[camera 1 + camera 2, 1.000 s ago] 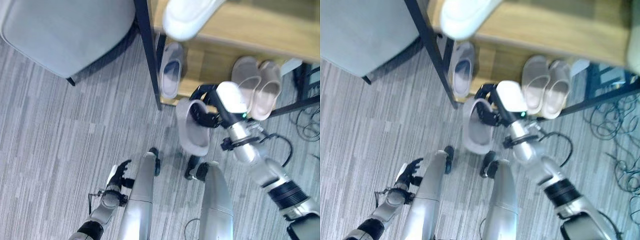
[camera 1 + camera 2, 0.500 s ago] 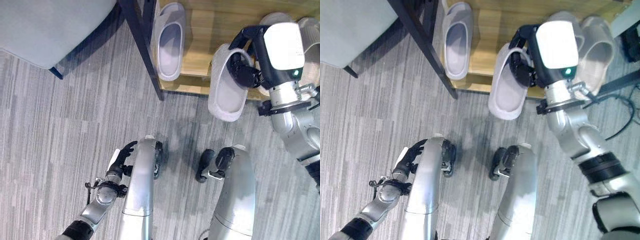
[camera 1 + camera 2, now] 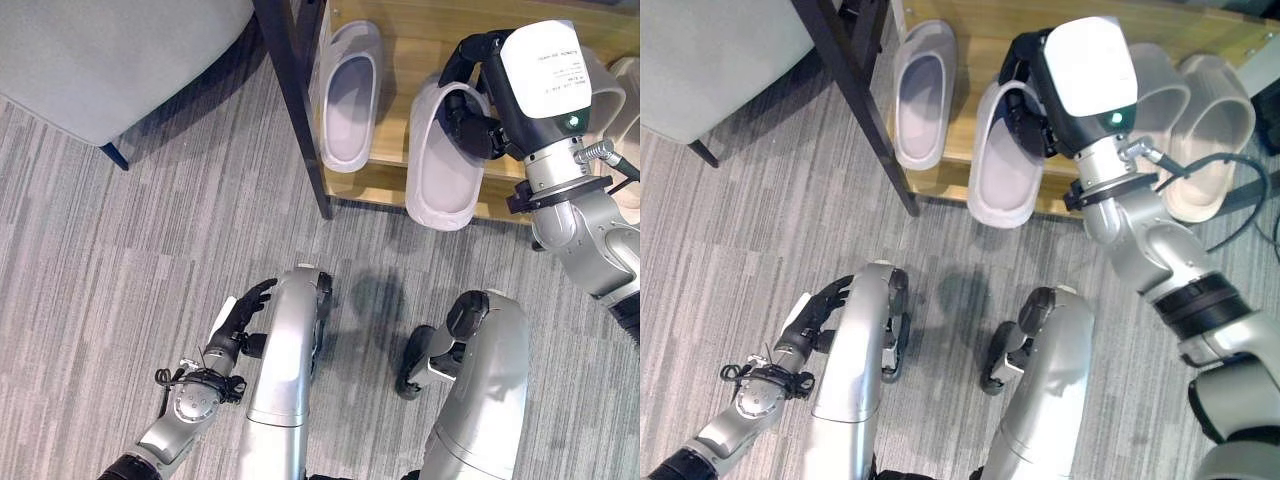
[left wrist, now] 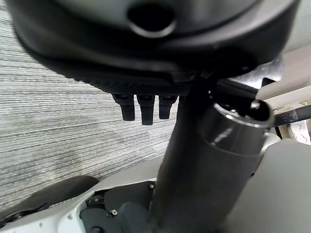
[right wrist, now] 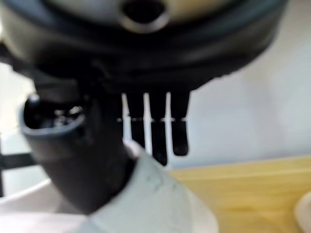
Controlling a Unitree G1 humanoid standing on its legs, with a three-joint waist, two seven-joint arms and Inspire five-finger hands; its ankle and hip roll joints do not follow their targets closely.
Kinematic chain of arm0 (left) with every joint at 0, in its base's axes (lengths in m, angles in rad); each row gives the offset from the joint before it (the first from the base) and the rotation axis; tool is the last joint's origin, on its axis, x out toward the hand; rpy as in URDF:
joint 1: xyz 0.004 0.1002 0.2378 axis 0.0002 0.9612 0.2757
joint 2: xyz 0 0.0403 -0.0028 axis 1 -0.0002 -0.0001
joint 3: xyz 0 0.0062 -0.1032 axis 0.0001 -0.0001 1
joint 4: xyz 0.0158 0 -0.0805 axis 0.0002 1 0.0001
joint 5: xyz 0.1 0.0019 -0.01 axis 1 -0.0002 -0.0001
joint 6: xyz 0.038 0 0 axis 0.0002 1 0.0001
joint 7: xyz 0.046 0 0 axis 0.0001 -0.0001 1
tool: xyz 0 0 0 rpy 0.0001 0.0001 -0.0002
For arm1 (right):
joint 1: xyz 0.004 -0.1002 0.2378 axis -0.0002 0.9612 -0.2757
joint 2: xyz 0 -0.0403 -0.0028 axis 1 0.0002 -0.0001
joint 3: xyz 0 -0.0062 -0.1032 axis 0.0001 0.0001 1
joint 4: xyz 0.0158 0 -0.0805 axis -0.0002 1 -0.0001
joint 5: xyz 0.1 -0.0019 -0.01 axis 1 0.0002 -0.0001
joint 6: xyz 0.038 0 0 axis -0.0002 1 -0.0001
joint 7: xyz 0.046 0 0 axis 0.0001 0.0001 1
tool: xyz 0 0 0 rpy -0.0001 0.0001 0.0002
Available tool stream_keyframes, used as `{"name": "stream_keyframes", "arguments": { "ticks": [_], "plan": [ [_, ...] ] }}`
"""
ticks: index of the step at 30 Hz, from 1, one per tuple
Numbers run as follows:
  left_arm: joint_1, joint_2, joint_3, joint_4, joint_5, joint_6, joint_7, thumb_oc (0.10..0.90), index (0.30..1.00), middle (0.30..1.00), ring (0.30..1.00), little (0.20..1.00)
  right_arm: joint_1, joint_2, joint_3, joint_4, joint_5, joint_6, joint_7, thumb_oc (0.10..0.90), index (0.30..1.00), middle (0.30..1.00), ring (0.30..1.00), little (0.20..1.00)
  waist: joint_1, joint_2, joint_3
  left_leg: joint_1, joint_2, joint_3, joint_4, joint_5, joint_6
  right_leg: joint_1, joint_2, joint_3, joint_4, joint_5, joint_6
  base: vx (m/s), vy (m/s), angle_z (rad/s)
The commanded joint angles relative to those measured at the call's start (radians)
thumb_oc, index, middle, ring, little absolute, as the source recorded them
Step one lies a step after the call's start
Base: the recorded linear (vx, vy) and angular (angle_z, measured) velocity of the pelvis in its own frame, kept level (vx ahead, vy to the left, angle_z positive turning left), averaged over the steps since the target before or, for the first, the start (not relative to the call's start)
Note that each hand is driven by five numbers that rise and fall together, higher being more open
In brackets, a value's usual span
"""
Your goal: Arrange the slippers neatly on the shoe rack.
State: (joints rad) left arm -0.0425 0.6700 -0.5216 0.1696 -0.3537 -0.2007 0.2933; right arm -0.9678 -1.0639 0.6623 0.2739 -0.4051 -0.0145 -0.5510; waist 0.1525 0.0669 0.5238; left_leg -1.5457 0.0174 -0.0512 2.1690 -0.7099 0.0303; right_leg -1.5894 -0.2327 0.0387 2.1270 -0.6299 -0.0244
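A pale grey slipper (image 3: 441, 165) is pinched at its strap by my right hand (image 3: 474, 112), thumb and fingers curled on it. It sits toe-in over the wooden bottom shelf (image 3: 397, 60) of the shoe rack, and its heel overhangs the front edge. The right wrist view shows the dark fingers (image 5: 156, 132) against the slipper's pale rim (image 5: 160, 196). Its matching slipper (image 3: 349, 96) lies flat on the shelf just to the left. My left hand (image 3: 240, 316) hangs low by my side with relaxed fingers and holds nothing.
A beige pair of slippers (image 3: 1200, 125) rests on the same shelf to the right, partly behind my right arm. The rack's black post (image 3: 300, 110) stands at the shelf's left corner. A grey cushioned seat (image 3: 110, 50) lies left of it, on striped grey floor.
The camera has shifted. My right hand has carried the grey slipper down and forward, from hanging before the rack to lying over the shelf beside its mate. The left hand has moved lower too.
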Motion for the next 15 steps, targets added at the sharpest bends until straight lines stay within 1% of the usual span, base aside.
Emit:
{"name": "stream_keyframes", "arguments": {
  "ticks": [1,8,11,15],
  "plan": [
    [-0.111,-0.071,-0.010,-0.024,-0.008,-0.051,0.084,0.800,0.900,0.900,0.900,0.900,-0.236,-0.046,-0.022,-0.021,0.017,0.004,-0.114,0.400,0.300,0.300,0.300,0.300,0.016,0.001,-0.004,-0.024,-0.003,-0.028,0.026,-0.153,0.012,0.019,-0.038,0.033,0.073,-0.109,-0.023,0.00,0.011,-0.10],
    [-0.091,-0.062,-0.017,-0.025,-0.014,-0.063,0.092,0.800,0.900,0.900,0.900,0.900,-0.290,-0.012,0.012,0.052,-0.003,0.028,-0.157,0.400,0.300,0.300,0.300,0.300,0.028,0.001,-0.004,-0.024,-0.007,-0.022,0.033,-0.157,0.004,0.019,-0.045,0.031,0.092,-0.115,-0.031,0.00,0.000,0.00],
    [-0.073,-0.053,-0.020,-0.022,-0.025,-0.071,0.098,0.800,0.900,0.900,0.900,0.900,-0.338,0.019,0.052,0.115,-0.006,0.036,-0.171,0.400,0.300,0.300,0.300,0.300,0.044,-0.001,-0.004,-0.024,-0.006,-0.019,0.031,-0.157,-0.007,0.019,-0.056,0.025,0.099,-0.119,-0.034,0.00,0.000,0.00],
    [-0.062,-0.046,-0.024,-0.020,-0.033,-0.076,0.096,0.800,0.900,0.900,0.900,0.900,-0.379,0.038,0.095,0.168,0.012,0.034,-0.165,0.400,0.300,0.300,0.300,0.300,0.055,-0.004,-0.004,-0.024,-0.011,-0.021,0.029,-0.155,-0.014,0.019,-0.067,0.022,0.104,-0.122,-0.041,-0.01,-0.026,0.00]
  ]
}}
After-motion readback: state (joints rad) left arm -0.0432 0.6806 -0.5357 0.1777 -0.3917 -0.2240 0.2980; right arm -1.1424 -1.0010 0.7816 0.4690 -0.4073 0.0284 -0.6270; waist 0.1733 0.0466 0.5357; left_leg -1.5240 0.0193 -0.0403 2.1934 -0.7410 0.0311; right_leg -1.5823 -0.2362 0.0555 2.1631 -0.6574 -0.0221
